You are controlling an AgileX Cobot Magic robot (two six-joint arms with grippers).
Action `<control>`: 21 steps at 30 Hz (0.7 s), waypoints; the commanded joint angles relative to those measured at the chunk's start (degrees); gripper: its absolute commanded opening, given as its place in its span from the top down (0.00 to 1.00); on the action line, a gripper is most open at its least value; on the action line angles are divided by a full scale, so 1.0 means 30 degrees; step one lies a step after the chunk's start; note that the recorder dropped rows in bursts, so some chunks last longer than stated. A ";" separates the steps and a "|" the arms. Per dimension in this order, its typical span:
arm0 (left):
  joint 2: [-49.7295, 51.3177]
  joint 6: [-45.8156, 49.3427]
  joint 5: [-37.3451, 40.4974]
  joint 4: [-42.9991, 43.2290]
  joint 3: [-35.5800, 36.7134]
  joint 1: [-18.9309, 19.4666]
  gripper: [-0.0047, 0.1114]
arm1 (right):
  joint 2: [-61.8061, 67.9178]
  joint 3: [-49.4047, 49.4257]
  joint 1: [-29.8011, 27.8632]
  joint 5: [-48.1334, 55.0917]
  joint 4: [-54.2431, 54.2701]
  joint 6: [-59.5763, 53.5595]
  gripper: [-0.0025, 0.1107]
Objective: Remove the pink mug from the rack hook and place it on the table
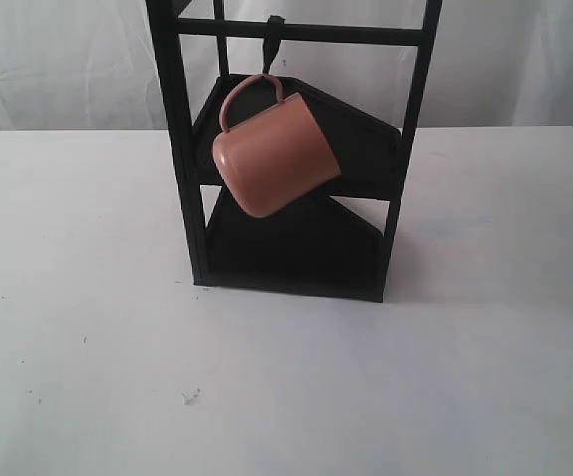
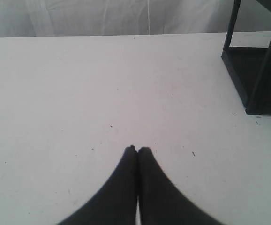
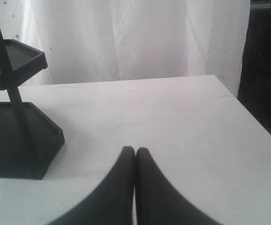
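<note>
The pink mug hangs tilted by its loop handle from the rack hook on the top crossbar of the black rack, its base turned toward the camera. The white table spreads beneath and around the rack. Neither gripper appears in the exterior view. In the left wrist view my left gripper is shut with nothing in it, well above bare tabletop, the rack's base off to one side. My right gripper is likewise shut and empty over the table, with the rack's shelves off to one side.
A white curtain hangs behind the table. The table's right edge and a dark area beyond it show in the right wrist view. The rack has two black shelves behind the mug.
</note>
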 commanded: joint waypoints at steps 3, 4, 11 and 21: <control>-0.0101 -0.0033 -0.0069 -0.0181 0.0088 -0.0040 0.96 | -0.0103 0.0034 -0.0055 -0.0198 0.0000 0.0036 0.98; -0.0101 -0.0033 -0.0069 -0.0181 0.0088 -0.0040 0.96 | -0.0103 0.0034 -0.0055 -0.0198 0.0000 0.0036 0.98; -0.0101 -0.0033 -0.0069 -0.0181 0.0088 -0.0040 0.96 | -0.0103 0.0034 -0.0055 -0.1719 0.0225 0.0149 0.98; -0.0101 -0.0033 -0.0069 -0.0181 0.0088 -0.0040 0.96 | -0.0103 0.0034 -0.0055 -0.7674 0.0601 0.4757 0.98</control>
